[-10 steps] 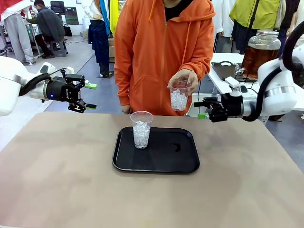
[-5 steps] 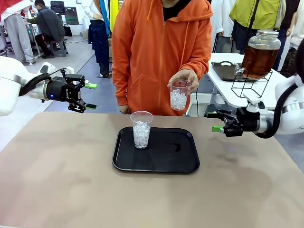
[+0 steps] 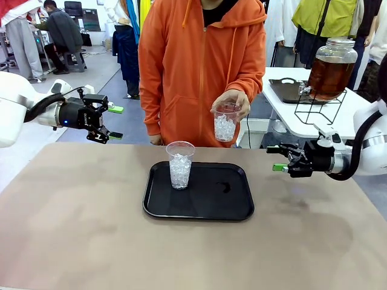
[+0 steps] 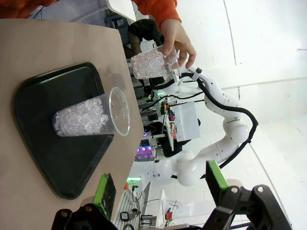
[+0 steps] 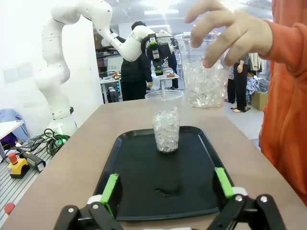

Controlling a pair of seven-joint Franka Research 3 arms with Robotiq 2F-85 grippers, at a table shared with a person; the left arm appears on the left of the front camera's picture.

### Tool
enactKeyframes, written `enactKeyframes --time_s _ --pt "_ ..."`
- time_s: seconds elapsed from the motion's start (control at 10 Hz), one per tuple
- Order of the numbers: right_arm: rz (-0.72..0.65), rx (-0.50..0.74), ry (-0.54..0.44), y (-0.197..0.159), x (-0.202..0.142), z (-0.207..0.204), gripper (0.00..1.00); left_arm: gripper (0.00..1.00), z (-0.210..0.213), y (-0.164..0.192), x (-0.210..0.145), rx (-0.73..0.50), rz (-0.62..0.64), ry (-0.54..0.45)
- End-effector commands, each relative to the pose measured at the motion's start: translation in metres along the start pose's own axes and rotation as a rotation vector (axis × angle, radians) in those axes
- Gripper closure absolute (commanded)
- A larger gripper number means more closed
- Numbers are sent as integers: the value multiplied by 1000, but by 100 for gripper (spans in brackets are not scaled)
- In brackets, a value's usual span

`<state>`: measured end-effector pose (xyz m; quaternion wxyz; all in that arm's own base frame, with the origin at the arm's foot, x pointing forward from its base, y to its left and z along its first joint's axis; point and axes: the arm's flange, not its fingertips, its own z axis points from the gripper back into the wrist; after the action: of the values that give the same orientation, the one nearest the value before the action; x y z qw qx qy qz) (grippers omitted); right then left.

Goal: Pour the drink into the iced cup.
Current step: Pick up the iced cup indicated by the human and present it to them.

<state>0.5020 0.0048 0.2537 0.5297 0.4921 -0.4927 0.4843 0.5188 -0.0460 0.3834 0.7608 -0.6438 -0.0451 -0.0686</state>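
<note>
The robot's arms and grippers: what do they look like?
The left arm and right arm are white and rounded, each with a black cable at the wrist. The left gripper and right gripper are black, two-fingered, with green pads.

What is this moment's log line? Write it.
left pincer: open, empty | right pincer: open, empty | iced cup: upright on tray | second cup: in person's hand | drink: in jar, unpoured

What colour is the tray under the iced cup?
The tray is black; the front view shows it best.
</note>
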Motion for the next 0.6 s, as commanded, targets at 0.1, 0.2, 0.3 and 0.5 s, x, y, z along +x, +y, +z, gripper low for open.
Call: enactKeyframes --time_s 0.1,0.2,0.3,0.5 --pt "1 1 -3 0 1 0 0 0 0 -2 0 -7 4 -5" --pt "1 1 -3 0 1 0 0 0 0 -2 0 -7 4 -5" --pt "1 1 -3 0 1 0 0 0 0 -2 0 -7 4 -5" --pt "1 1 -3 0 1 0 0 0 0 -2 0 -7 4 -5"
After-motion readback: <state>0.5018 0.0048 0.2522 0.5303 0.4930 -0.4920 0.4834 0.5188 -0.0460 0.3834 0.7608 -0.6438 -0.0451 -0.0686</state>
